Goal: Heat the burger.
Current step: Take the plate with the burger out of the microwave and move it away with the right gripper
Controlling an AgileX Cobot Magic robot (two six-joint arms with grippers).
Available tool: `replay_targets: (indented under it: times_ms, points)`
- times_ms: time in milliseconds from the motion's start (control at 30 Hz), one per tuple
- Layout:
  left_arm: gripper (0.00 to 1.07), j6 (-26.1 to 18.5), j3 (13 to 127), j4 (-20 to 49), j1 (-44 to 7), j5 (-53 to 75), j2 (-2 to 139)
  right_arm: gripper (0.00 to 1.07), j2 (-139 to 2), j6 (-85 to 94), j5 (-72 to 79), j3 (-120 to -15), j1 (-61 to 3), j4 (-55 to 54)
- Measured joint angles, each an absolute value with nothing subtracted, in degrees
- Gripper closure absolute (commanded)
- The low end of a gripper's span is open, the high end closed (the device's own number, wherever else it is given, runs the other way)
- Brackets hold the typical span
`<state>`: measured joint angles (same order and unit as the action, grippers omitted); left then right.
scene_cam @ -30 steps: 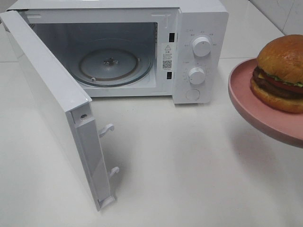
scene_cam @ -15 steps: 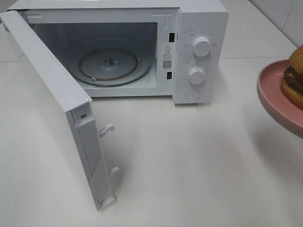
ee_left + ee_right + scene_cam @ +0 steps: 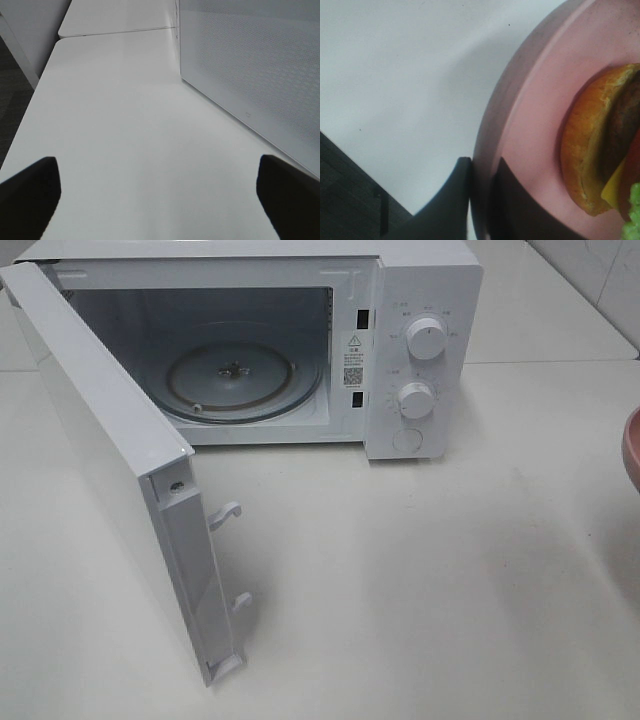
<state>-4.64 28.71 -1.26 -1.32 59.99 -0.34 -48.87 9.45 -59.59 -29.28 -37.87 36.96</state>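
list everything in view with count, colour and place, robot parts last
microwave: 1, white, back of table, door swung open
glass turntable: 1, clear, inside the microwave
knobs: 2, white, on the microwave's control panel
table: 1, white, under everything
plate: 1, pink, held at its rim, at the exterior view's right edge
burger: 1, golden-tan bun, on the plate
left gripper: 1, black, open above the table beside the door
right gripper: 1, black, shut on the plate's rim

One microwave [image 3: 300,340], door [image 3: 110,470] open; two knobs [image 3: 426,339]; one glass turntable [image 3: 240,380]. One pink plate [image 3: 530,140], one burger [image 3: 600,145] on it. My two grippers [image 3: 481,172].
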Motion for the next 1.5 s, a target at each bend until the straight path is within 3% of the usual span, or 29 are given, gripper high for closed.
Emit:
replay_targets:
  times_ms: [900,1500]
  points:
    - [0.07,-4.6,28.7,-1.3,-1.3,60.0,-0.3,1.07,-66.9,-19.1,-68.8,-46.3,-37.9,39.8]
    - [0.07,-4.6,28.7,-1.3,-1.3,60.0,-0.3,1.07,-72.1,-29.7,-68.4,-47.1,-37.9,39.9]
